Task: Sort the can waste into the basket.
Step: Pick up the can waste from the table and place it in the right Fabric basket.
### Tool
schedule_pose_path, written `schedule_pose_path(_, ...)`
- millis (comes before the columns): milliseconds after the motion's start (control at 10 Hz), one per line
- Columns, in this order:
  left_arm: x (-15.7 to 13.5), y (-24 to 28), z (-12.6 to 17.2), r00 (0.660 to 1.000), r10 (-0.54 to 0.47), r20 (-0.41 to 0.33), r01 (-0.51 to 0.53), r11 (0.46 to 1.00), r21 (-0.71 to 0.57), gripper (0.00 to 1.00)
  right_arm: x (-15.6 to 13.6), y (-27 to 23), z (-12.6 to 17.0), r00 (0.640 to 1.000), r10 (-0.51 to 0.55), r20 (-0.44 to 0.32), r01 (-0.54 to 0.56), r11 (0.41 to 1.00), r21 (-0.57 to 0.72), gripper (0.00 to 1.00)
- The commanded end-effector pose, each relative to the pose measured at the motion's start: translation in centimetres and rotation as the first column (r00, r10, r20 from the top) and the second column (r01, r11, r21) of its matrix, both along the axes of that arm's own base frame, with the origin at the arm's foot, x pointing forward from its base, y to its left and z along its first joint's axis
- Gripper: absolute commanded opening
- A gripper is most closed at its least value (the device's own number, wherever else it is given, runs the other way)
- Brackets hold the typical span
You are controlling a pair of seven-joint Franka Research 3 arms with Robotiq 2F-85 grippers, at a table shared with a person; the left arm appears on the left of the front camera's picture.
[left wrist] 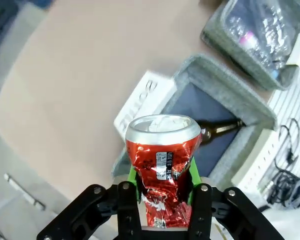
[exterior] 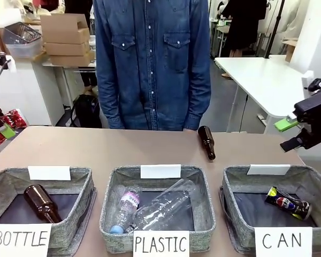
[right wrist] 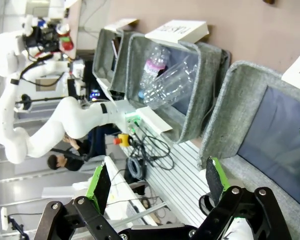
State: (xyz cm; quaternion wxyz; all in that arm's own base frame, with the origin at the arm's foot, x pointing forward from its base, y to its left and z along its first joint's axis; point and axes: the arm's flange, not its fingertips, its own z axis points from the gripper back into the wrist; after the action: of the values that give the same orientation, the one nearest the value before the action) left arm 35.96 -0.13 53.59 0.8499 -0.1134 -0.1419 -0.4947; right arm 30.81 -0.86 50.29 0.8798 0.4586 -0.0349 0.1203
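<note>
Stacked cardboard boxes (exterior: 65,33) on a far-left counter (exterior: 59,63), white table (exterior: 262,77) at right, grey floor (exterior: 223,104) between.

red can (left wrist: 162,165): crumpled glossy metal, dull silver top
dark can (exterior: 287,203): glossy printed metal
basket (exterior: 230,187): matt grey woven cloth
card (exterior: 283,242): matt white paper
table (exterior: 96,147): smooth matt surface

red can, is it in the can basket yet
No, the left gripper is clamping the red can; the CAN basket holds the dark can.
</note>
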Motion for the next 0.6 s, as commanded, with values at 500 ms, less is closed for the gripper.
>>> schedule_pose_path(500,-3.4,-48.5,-2.7,0.538,-0.789,0.295,0.798,0.59,0.122,0.4,-10.7,-18.1,6.2,0.922,-0.331,0.202,0.384,0.848,-0.365,1.0)
